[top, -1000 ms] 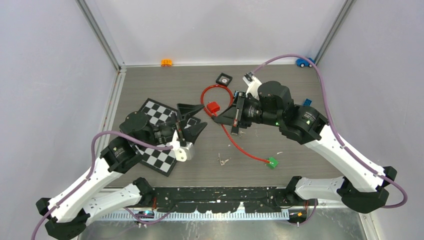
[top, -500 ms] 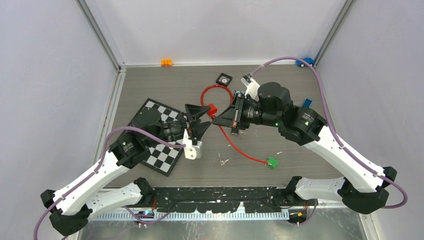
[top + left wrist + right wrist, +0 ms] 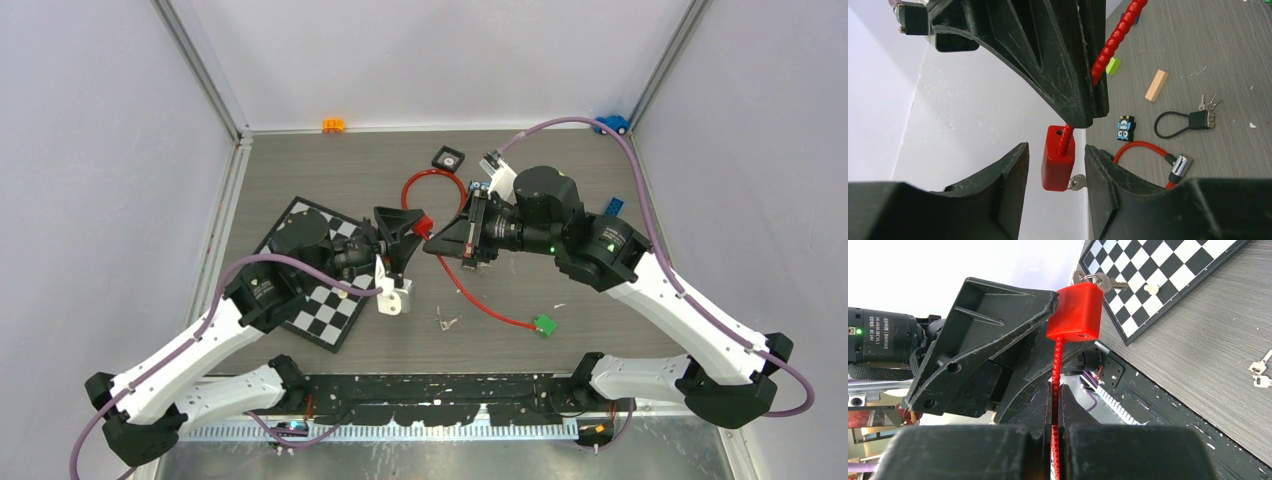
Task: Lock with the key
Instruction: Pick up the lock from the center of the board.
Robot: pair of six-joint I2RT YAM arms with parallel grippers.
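A red padlock (image 3: 424, 222) hangs in the air on its ribbed red cable (image 3: 1056, 365). My right gripper (image 3: 1055, 390) is shut on that cable just behind the lock body (image 3: 1075, 310). A silver key (image 3: 1098, 280) sticks out of the lock's far end. My left gripper (image 3: 1056, 149) is open, one finger on each side of the lock (image 3: 1058, 160), with gaps on both sides. The key (image 3: 1077, 182) lies right against the right-hand finger (image 3: 1103, 170). In the top view the left gripper (image 3: 405, 238) meets the right gripper (image 3: 432, 243) above the table's middle.
A chessboard (image 3: 320, 275) lies under the left arm. Loose keys (image 3: 446, 322) and a green block (image 3: 544, 324) lie near the front. A small black square frame with a round disc in it, an orange toy (image 3: 333, 125) and a blue car (image 3: 605, 125) sit toward the back.
My left arm has swung right to the lock and its jaws have narrowed around the lock body. The right gripper stayed shut on the cable, shifting slightly left.
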